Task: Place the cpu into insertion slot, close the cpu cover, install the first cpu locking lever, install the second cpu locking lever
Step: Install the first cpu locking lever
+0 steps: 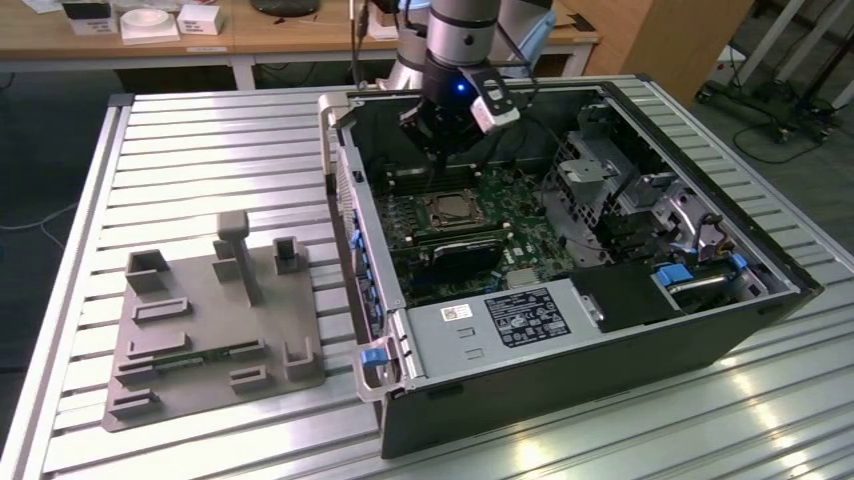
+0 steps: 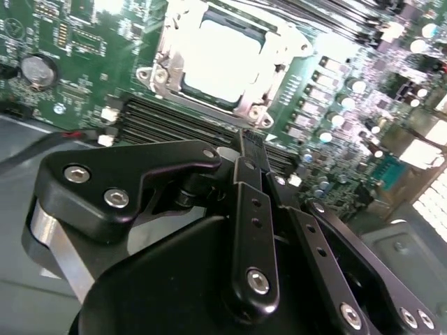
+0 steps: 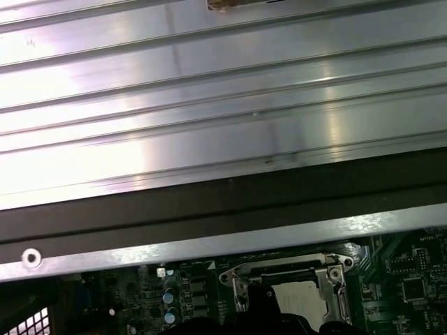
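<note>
Hanging just beside the cpu cover [image 2: 276, 63], the gripper [image 2: 251, 143] has its fingers pressed together, holding nothing; the cpu [image 2: 220, 59] lies inside its frame.

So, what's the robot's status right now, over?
Status: gripper shut, poised over the memory slots. The cpu seated, cpu cover down around it. Nothing seen between gripper and cpu.

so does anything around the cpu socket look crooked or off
Nothing stands out: the silvery-grey square cpu lies flat and square within the thin silver metal cover frame, itself level on the green circuit board.
</note>
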`<state>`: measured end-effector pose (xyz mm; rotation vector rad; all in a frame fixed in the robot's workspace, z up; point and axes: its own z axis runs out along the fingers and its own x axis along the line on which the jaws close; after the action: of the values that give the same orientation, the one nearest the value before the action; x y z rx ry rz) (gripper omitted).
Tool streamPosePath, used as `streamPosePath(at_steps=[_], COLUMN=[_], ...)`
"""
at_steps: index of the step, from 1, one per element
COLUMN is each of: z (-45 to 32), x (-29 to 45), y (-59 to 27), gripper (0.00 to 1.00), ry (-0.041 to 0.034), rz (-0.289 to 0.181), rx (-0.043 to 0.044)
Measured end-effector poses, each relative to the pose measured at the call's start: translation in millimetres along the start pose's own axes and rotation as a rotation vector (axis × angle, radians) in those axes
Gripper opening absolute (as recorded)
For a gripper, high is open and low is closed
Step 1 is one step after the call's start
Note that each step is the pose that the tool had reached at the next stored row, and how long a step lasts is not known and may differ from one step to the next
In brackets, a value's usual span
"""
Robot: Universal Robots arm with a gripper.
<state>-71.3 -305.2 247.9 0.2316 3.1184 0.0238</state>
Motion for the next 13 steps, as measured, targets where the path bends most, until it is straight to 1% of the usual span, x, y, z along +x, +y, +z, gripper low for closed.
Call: streamPosePath(at_steps=[8, 13], z=[3.0, 3.7], x=[-13.5, -15.3], y=[3.8, 4.5], gripper=[0.10, 0.10], ry=[0.0016, 0.0018], rz=[0.000, -0.002], rx=[0.0002, 0.0003])
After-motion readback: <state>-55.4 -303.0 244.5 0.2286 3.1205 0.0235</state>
